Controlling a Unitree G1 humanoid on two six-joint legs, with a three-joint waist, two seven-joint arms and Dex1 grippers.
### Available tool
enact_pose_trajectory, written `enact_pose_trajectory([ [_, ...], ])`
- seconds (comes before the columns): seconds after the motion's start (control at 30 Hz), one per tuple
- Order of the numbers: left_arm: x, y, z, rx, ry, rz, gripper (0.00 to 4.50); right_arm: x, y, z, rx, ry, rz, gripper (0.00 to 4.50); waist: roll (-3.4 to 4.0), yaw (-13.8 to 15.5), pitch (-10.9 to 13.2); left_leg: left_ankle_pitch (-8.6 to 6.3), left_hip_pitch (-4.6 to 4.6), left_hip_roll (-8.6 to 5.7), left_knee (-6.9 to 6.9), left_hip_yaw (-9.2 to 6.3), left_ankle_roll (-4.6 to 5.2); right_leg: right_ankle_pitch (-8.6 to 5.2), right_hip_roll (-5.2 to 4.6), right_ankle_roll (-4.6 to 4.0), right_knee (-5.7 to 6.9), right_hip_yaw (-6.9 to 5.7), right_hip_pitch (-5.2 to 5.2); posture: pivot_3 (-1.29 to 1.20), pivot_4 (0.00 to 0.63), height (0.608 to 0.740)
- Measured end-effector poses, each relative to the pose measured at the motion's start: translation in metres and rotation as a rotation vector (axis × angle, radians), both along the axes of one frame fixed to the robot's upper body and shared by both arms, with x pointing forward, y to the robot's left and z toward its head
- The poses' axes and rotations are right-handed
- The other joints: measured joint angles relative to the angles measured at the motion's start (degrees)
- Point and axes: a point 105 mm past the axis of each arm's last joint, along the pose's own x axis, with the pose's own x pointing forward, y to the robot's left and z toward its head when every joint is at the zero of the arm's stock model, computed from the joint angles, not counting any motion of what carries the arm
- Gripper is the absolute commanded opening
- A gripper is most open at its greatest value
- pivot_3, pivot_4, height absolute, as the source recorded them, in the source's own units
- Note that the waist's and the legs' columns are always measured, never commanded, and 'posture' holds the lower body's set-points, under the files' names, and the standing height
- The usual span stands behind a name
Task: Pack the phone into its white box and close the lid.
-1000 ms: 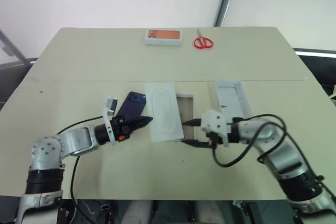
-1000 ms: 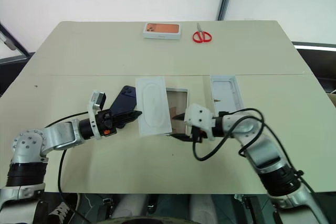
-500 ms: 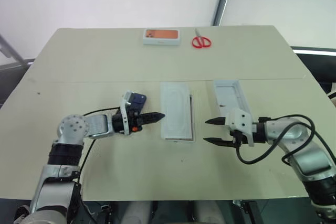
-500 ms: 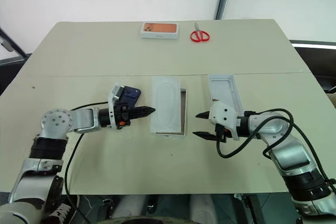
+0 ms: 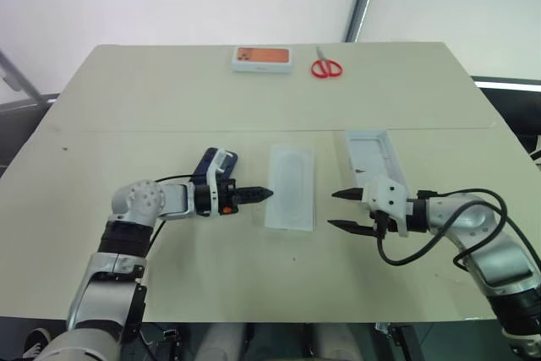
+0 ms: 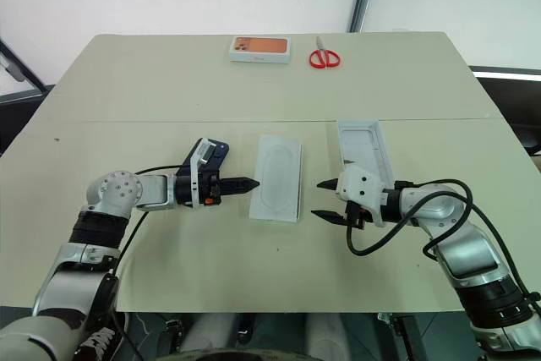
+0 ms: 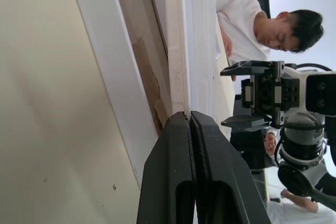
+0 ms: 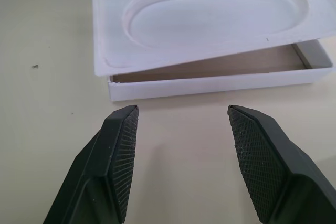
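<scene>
Right now the left gripper point(image 5: 269, 193) has its fingers pressed together, holding the flat white insert point(image 5: 291, 198) by its near edge. That insert sits askew on top of the white box point(image 8: 220, 78), which lies directly ahead of the right gripper point(image 5: 335, 210); the right gripper's jaws stand wide and empty, just short of the box's side wall. The phone point(image 5: 216, 166) lies on the table behind the left gripper's wrist, partly hidden by it, and the lid point(image 5: 373, 158) rests open side up just beyond the right gripper.

The main risk, as I judge it, is the insert: it belongs in the box and still has to be seated there. A push could slide the whole box toward the right gripper instead of seating the insert, or tip the insert off unpredictably onto the lid.
</scene>
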Motion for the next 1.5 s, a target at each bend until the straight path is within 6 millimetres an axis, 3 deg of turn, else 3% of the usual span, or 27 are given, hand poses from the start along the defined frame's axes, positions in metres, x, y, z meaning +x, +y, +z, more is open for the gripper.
enact_pose_trajectory([
  [0.67,0.004,0.002,-0.002,-0.013,0.006,0.026,0.0,0.003,-0.003,-0.003,0.0,-0.004,-0.015,2.84,0.0,-0.04,0.0,0.01,0.01,0.0,0.04,-0.01,-0.01,0.01,0.03,0.02,0.06,-0.01,0.0,0.0,0.15,0.74],
  [0.77,0.003,0.001,-0.003,-0.011,0.013,0.02,0.94,0.003,-0.002,-0.004,0.01,-0.006,-0.014,2.93,0.0,-0.03,0.0,0.01,0.01,0.0,0.05,0.0,-0.01,0.01,0.03,0.02,0.07,0.0,0.0,0.0,0.15,0.74],
  [0.93,0.001,-0.004,0.006,-0.051,-0.02,-0.012,3.37,0.003,-0.001,-0.005,0.005,-0.008,-0.011,2.93,-0.01,0.12,-0.02,0.01,0.07,0.0,0.11,-0.04,-0.01,0.02,0.03,0.03,0.08,-0.04,0.13,0.0,0.15,0.74],
  [1.5,0.001,0.003,0.015,0.041,-0.091,-0.023,3.37,0.014,0.011,0.005,0.045,-0.051,0.003,2.93,-0.03,-0.13,-0.02,0.02,0.06,0.01,0.07,-0.05,-0.03,0.02,0.05,0.04,0.11,-0.03,0.07,0.0,0.15,0.74],
])
